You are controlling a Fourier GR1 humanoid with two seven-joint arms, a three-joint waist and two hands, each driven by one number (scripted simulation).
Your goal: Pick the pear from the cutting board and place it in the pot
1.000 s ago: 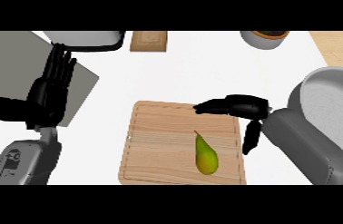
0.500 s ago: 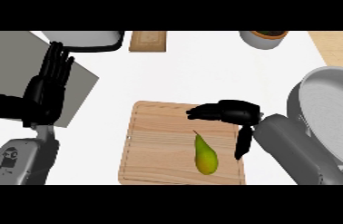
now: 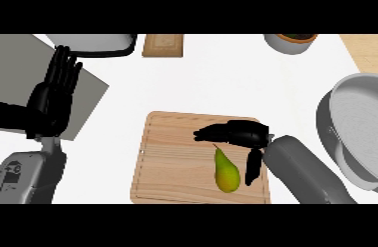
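Observation:
A yellow-green pear (image 3: 226, 172) lies on the wooden cutting board (image 3: 166, 161), stem pointing away from me. My right hand (image 3: 240, 133) hovers over the board just beyond the pear's stem, fingers straight toward the left and thumb hanging down beside the pear, holding nothing. The grey pot (image 3: 353, 126) stands at the right edge of the view, partly cut off. My left hand (image 3: 52, 93) rests open at the far left, fingers up.
A grey mat (image 3: 22, 56) lies under the left hand. At the back are a grey appliance with a black handle (image 3: 96, 43), a small wooden block (image 3: 162, 45) and a grey plant pot with an orange rim. A wooden surface (image 3: 363, 53) shows at the back right.
My right hand has moved left and toward me over the board, closing in on the pear's stem end. The pear and the left hand have stayed put.

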